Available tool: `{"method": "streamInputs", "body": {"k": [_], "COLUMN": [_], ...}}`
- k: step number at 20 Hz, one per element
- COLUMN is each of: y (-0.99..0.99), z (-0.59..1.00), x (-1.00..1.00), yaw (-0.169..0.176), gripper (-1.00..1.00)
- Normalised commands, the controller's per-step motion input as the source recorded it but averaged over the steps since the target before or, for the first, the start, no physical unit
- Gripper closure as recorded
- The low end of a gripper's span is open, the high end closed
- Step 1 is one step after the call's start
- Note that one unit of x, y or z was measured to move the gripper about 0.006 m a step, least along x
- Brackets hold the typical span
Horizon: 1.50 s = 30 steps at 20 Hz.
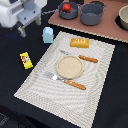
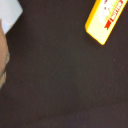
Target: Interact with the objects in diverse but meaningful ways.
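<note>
Exterior view, arm: the white Panda arm with its gripper (image 1: 22,31) is in the upper left of the frame, blurred; I cannot tell if the claw is wide or narrow.
Exterior view, butter: the yellow butter block (image 1: 26,60), a flat rectangle with a red label, lies on the dark cloth at the left, apart from the mat.
Exterior view, carton: the pale blue carton (image 1: 48,34) stands upright just beside the mat's upper left corner.
Exterior view, mat: the woven beige placemat (image 1: 37,90) carries the orange-yellow bread loaf (image 1: 79,42), the round tan plate (image 1: 69,66) and the wooden-handled cutlery (image 1: 75,84).
Exterior view, board: on the brown board (image 1: 115,33) at the top, the small red ball-like food (image 1: 65,8) sits in a grey bowl (image 1: 69,11); the grey two-handled pot (image 1: 93,13) stands beside it.
Wrist view: the butter block (image 2: 104,20) shows in the upper right corner, glossy yellow, on a matte dark surface; one finger is seen at the left edge.
</note>
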Motion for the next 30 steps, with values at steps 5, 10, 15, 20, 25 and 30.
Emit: {"method": "streamInputs", "body": {"k": [5,10,15,20,25,30], "y": [-0.46,-0.14,0.03,0.0,-0.01,0.0], "z": [-0.47,-0.39,-0.32,-0.37,-0.39,-0.4], "x": [0.0,0.05,0.11,0.03,0.0,0.01], "yaw": [-0.104,-0.157,-0.112,-0.075,-0.046,-0.042], "gripper": [-1.0,-1.0,-1.0,-1.0,-1.0,-1.0]}}
